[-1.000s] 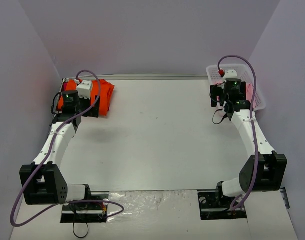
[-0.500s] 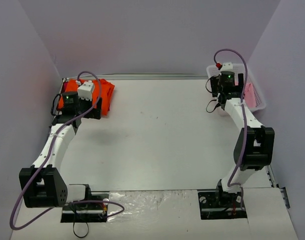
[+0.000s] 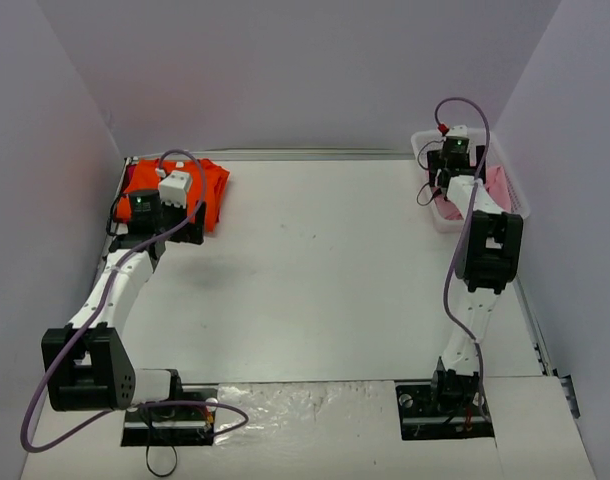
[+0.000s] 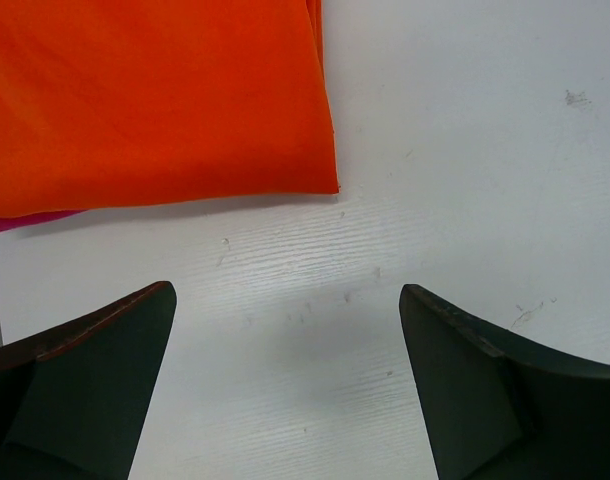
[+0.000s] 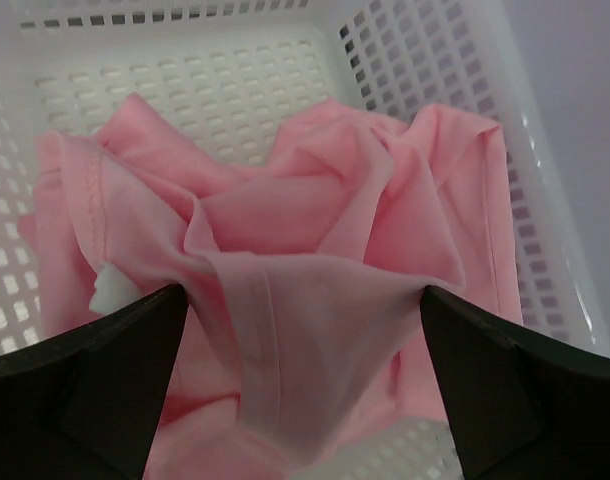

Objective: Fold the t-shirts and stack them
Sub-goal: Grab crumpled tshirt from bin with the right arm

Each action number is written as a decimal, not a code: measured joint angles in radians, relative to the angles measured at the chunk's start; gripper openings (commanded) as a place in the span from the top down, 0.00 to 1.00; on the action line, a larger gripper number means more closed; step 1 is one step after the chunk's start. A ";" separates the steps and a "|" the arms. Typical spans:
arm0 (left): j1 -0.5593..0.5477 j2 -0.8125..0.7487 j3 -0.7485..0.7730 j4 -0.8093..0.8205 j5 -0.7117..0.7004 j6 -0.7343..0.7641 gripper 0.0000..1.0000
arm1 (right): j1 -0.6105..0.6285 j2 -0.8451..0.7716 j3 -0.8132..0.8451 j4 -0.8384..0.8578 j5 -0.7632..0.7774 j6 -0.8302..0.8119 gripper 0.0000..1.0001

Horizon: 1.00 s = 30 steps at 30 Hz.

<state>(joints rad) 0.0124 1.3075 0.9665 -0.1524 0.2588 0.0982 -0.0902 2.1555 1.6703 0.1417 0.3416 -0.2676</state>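
The orange t-shirt [image 3: 211, 188] is lying folded flat at the far left corner of the table [image 3: 305, 280]; a narrow magenta strip [image 4: 30, 220] is showing from under its near edge, and what it belongs to cannot be told. The pink t-shirt [image 5: 315, 230] is sitting crumpled inside the white mesh basket [image 5: 235, 85] at the far right corner, covering most of the basket floor and lapping against the right wall. The two shirts are lying well apart, with faintly scuffed white tabletop between them.

The left gripper [image 4: 285, 300] is hovering over bare table just on the near side of the orange shirt's edge, its jaws spread wide and grasping nothing, both dark fingers [image 4: 95, 370] staying clear of the cloth. The left arm [image 3: 120, 280] is stretching from its base at the near left along the table's left edge, a purple cable [image 3: 45, 390] looping beside it.

The right gripper [image 5: 303, 300] is pointing down into the basket with its jaws spread wide. A raised, seamed fold of pink cloth is running across the gap between its fingertips without being pinched; whether it is touching them cannot be told. The right arm [image 3: 475, 290] is stretching far forward from its base, elbow lifted high, forearm reaching far over the basket; a green light [image 3: 140, 201] is glowing on each wrist.
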 measured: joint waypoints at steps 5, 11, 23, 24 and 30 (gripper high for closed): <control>0.000 0.002 0.000 0.005 -0.002 0.008 0.06 | -0.029 0.137 0.160 -0.077 -0.115 0.027 0.11; 0.000 0.009 0.000 0.004 -0.004 0.022 0.06 | -0.043 0.219 0.196 -0.145 -0.182 0.048 1.00; 0.000 0.009 0.000 0.000 0.011 0.030 0.03 | -0.019 -0.008 0.047 -0.201 -0.185 0.070 1.00; 0.000 0.009 0.000 -0.002 0.014 0.030 0.03 | -0.007 -0.055 0.036 -0.209 -0.182 0.074 1.00; 0.000 -0.005 0.000 -0.010 0.032 0.030 0.05 | 0.116 -0.368 0.032 -0.227 -0.152 0.084 1.00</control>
<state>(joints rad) 0.0124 1.3025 0.9665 -0.1627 0.2905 0.1284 0.0257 1.7878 1.7020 -0.0856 0.1894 -0.1837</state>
